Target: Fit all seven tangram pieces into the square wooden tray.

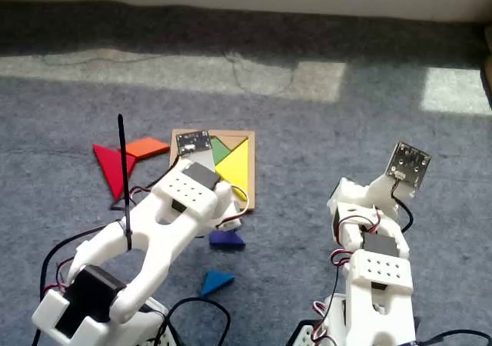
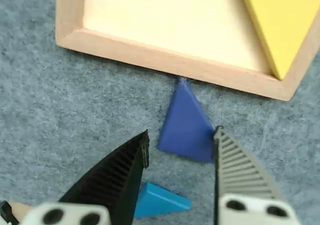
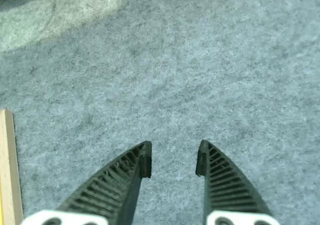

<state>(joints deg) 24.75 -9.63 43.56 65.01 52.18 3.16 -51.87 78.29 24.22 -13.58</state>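
Triangle [image 2: 186, 122], dark blue, against tray [image 2: 165, 62] wall

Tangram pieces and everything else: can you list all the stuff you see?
wooden tray: 1, pale wood, mid-carpet
yellow triangle: 1, yellow, inside tray
green piece: 1, green, inside tray, beside yellow
red triangle: 1, red, on carpet
orange piece: 1, orange, beside red
dark blue triangle: 1, just outside tray
light blue triangle: 1, on carpet
carpet: 1, grey-blue
left gripper: 1, open, over dark blue triangle
right gripper: 1, open, over carpet

White printed arms [image 1: 177, 207] with black servos, red-and-white cables, ribbed black fingers [image 3: 120, 185].
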